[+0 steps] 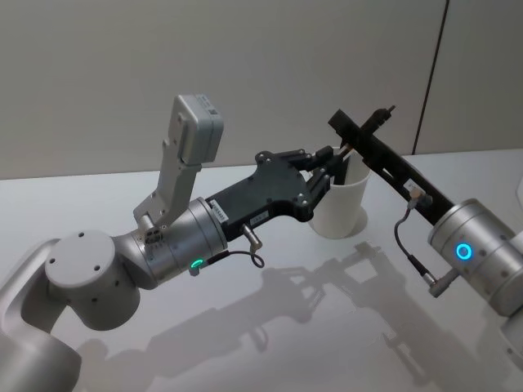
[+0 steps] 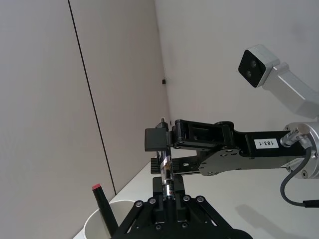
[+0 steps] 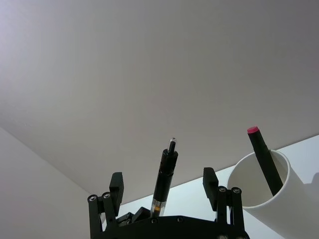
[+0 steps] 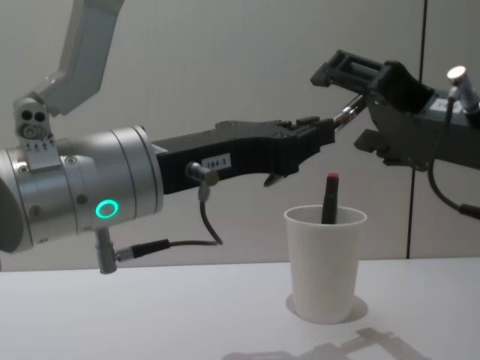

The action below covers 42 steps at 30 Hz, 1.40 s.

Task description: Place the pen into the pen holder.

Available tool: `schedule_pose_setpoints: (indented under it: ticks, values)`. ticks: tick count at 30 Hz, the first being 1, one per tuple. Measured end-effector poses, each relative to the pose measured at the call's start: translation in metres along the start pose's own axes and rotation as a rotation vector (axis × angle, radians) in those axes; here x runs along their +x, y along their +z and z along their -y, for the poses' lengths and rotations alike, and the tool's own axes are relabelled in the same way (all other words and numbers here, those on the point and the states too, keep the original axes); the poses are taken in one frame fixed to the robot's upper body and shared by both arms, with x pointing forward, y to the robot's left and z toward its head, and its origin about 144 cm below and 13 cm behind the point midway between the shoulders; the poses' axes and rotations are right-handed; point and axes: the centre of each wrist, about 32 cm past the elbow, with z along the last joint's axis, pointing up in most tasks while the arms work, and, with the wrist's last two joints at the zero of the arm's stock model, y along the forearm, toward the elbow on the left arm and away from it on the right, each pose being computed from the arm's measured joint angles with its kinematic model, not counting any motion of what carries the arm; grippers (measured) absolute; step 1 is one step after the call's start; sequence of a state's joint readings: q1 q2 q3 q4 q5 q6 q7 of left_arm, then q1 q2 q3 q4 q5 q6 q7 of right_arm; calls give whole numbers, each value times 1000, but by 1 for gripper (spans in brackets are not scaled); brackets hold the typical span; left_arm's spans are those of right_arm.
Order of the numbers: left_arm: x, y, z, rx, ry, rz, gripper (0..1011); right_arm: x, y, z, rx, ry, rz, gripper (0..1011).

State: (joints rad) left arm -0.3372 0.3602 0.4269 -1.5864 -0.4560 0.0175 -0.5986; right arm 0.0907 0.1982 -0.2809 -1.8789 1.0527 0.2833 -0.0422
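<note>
Pen [image 3: 164,179] base hidden in L tool [image 2: 168,193]

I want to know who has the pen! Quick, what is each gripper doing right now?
Left gripper: shut on the pen.
Right gripper: open, straddling the pen without gripping it.

white matte table [image 4: 150,315], grey wall [image 1: 245,65] behind it with one dark vertical panel seam [image 1: 431,73]. black marker with red cap [image 4: 328,201] stands tilted, cap up, inside the plain white paper cup pen holder [image 4: 324,262].
</note>
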Motion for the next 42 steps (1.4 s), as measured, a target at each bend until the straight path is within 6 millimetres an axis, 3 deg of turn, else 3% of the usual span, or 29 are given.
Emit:
schedule_pose_setpoints:
  ticks: [21, 42]
  values:
    - [0, 0, 0, 0, 0, 0, 120, -12, -5, -8, 34, -28, -28, 1002]
    - [0, 0, 0, 0, 0, 0, 120, -18, -3, -3, 41, -51, -40, 1001]
